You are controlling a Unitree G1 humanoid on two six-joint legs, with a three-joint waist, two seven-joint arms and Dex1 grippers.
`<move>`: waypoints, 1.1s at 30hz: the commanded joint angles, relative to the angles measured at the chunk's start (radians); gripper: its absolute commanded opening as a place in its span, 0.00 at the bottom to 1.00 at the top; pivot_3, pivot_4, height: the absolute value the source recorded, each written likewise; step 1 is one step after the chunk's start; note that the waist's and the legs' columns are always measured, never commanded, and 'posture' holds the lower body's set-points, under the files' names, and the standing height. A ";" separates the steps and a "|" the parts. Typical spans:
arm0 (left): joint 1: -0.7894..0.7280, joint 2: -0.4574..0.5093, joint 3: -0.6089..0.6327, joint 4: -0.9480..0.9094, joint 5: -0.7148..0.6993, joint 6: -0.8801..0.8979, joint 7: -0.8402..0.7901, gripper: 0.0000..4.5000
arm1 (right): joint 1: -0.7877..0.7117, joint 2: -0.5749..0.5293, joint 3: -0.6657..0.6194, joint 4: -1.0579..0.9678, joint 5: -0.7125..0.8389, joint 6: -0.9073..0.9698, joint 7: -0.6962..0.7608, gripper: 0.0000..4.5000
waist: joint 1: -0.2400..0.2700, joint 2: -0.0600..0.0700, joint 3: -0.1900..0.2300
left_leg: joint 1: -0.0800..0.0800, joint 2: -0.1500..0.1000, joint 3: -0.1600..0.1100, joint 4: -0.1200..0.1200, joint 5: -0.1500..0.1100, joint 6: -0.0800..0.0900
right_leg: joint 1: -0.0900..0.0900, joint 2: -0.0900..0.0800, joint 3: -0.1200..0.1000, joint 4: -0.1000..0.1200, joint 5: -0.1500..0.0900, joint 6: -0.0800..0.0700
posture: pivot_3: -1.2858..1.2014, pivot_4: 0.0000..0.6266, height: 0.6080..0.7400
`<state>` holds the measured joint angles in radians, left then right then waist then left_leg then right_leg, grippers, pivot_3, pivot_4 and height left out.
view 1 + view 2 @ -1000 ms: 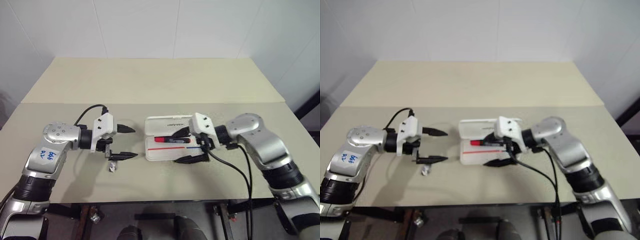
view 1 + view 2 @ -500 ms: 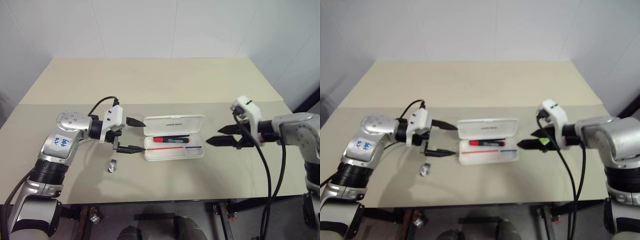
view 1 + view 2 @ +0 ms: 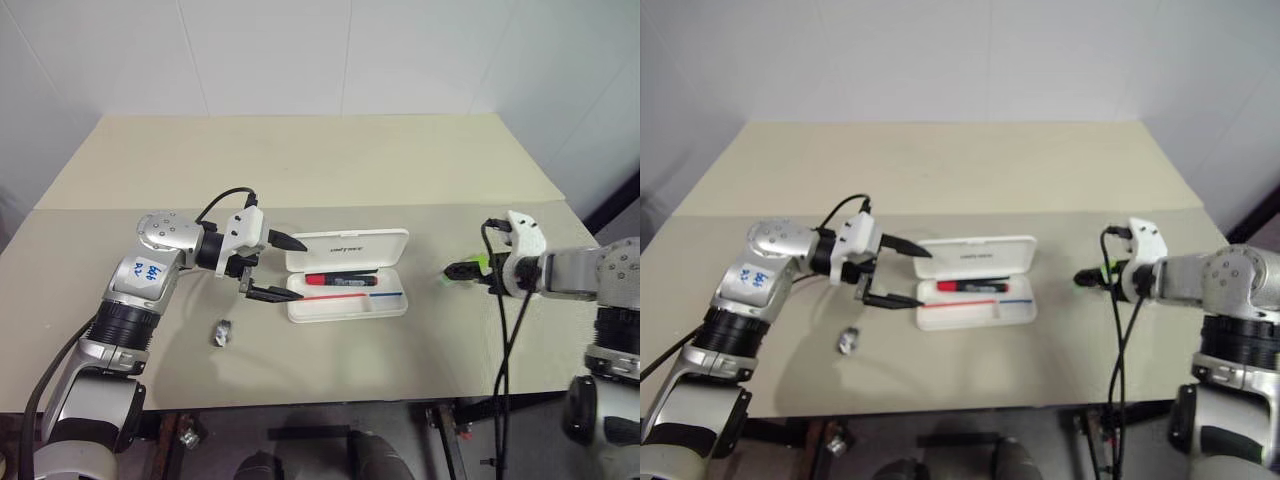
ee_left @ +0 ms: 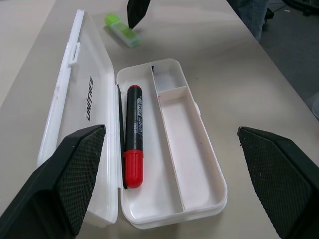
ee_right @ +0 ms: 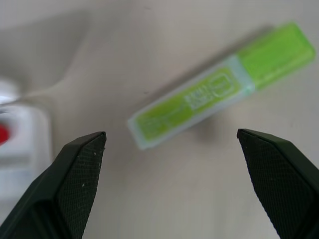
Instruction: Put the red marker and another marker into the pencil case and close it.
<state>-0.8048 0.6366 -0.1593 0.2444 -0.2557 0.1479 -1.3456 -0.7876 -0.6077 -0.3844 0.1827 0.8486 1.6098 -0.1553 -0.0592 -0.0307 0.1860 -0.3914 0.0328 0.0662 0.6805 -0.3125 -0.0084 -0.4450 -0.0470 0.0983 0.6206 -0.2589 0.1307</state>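
Observation:
The white pencil case [image 3: 348,249] lies open in the middle of the table, lid tipped back. The red marker [image 3: 342,281] rests in the tray's long compartment [image 4: 132,139]. My left gripper [image 3: 300,270] is open at the case's left end, its fingertips level with the lid and the tray's front corner. To the right of the case lies the light green marker [image 5: 219,94], flat on the table. My right gripper [image 3: 458,271] hovers just over it, open, with the marker between its two fingers [image 5: 82,169] and nothing held.
A small silvery clip [image 3: 222,331] lies on the table in front of my left arm. The beige table [image 3: 320,170] stretches far behind the case, with a seam across its width. The right arm's black cable [image 3: 508,330] hangs over the table's front right.
My right gripper has left the case, swung out to the right and rolled over, now hanging above the green marker. My left gripper has moved right, up to the case's left end.

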 commanded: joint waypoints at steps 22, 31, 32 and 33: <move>0.063 0.023 0.037 -0.127 -0.020 0.019 0.038 1.00 | -0.168 0.291 -0.196 0.049 -0.007 0.005 -0.681 0.99 | -0.012 0.000 0.000 | -0.001 0.001 -0.002 -0.002 0.000 0.000 | 0.000 0.000 -0.001 -0.003 0.000 0.000 | 0.52 0.24 1.00; 0.091 0.045 0.052 -0.170 -0.028 0.046 0.051 1.00 | -0.212 0.434 -0.254 -0.010 -0.256 -0.011 -0.624 0.99 | -0.031 0.001 0.000 | 0.000 0.002 -0.008 -0.004 0.000 0.000 | 0.000 0.001 -0.001 -0.002 0.000 0.000 | 0.52 0.24 1.00; 0.093 0.048 0.055 -0.173 -0.029 0.049 0.052 1.00 | -0.212 0.436 -0.246 -0.012 -0.281 -0.019 -0.610 0.99 | -0.030 0.001 0.000 | 0.000 0.002 -0.008 -0.004 0.000 0.000 | 0.000 0.001 -0.001 -0.002 0.000 0.000 | 0.52 0.24 1.00; 0.094 0.051 0.055 -0.175 -0.029 0.050 0.053 1.00 | -0.215 0.442 -0.246 -0.013 -0.307 -0.024 -0.600 0.99 | -0.030 0.001 0.000 | 0.000 0.002 -0.008 -0.004 0.000 0.000 | 0.000 0.001 -0.001 -0.002 0.000 0.000 | 0.52 0.24 1.00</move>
<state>-0.7121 0.6746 -0.1345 0.1125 -0.2687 0.1959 -1.2997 -0.9925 -0.1755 -0.6292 0.1908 0.5782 1.5970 -0.7836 -0.0891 -0.0301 0.1860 -0.3915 0.0343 0.0583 0.6768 -0.3126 -0.0083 -0.4454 -0.0463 0.0976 0.6180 -0.2588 0.1310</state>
